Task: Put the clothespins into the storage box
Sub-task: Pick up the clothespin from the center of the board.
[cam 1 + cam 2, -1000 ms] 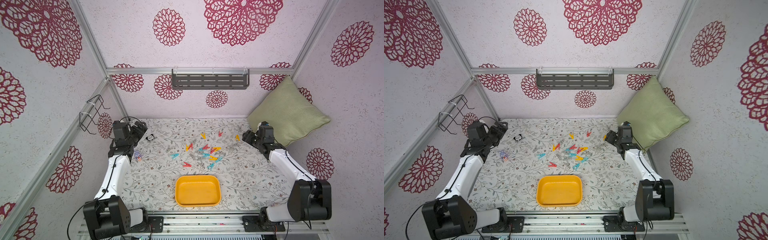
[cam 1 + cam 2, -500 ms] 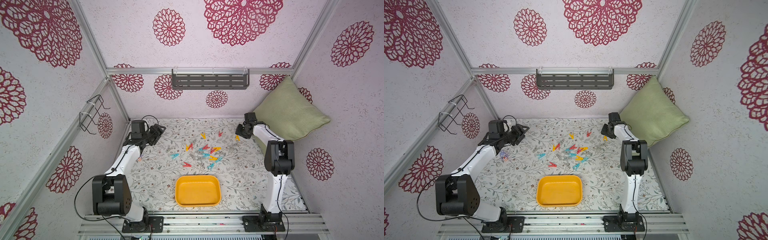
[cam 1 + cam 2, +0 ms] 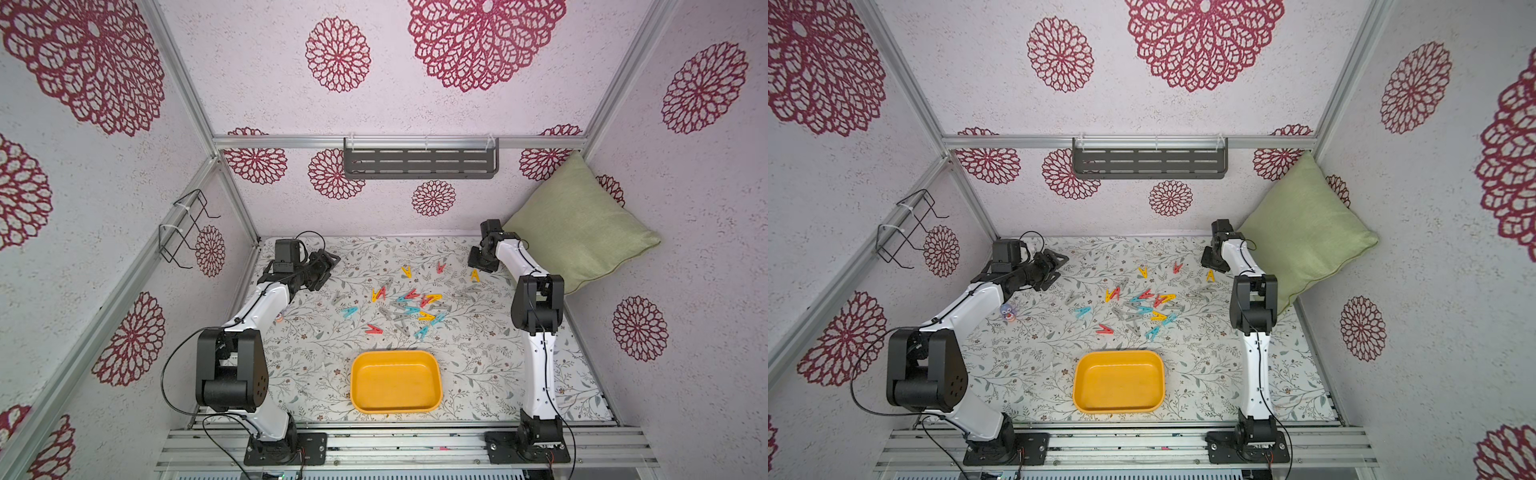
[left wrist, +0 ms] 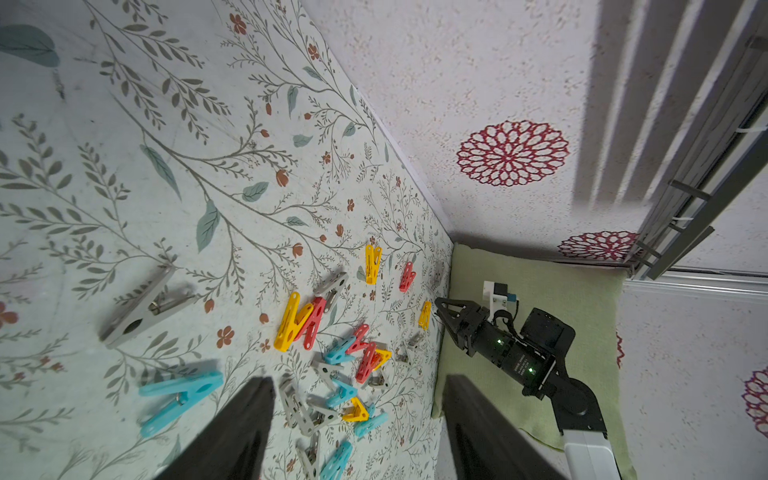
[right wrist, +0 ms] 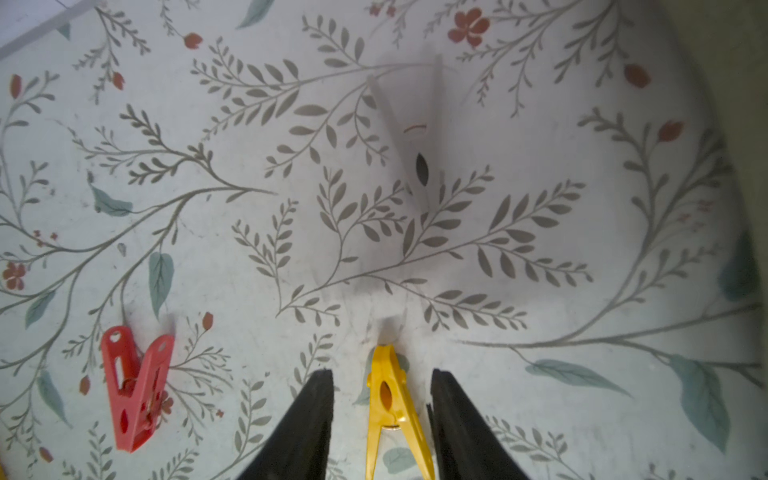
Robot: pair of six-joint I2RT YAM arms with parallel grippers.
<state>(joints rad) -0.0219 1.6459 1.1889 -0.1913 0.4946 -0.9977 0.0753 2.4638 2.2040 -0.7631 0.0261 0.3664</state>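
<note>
Right wrist view: the right gripper [image 5: 382, 372] stands with its jaws partly open. One black finger [image 5: 307, 419] is on each side of a yellow clothespin [image 5: 390, 399], which lies flat on the floral table cover [image 5: 498, 208]. A gap shows on both sides of the peg, so there is no contact and no grip. A red clothespin [image 5: 133, 395] lies near this gripper, clear of it. In both top views the right gripper [image 3: 478, 266] sits right of centre in the frame, just behind the yellow clothespin [image 3: 474, 275] and beside the green cushion [image 3: 577, 232]. Left wrist view: the left gripper [image 4: 357, 380] has its jaws wide apart, holding and touching nothing. In a top view the left gripper [image 3: 1052, 266] sits left of centre in the frame, above the cover. The main group of clothespins [image 3: 409, 307] lies scattered at the centre of the frame between the two grippers, well apart from the left one. The storage box [image 3: 395, 384] stands at lower centre of the frame, below the group and well apart from both grippers. Every clothespin in view lies on the cover outside it.
</note>
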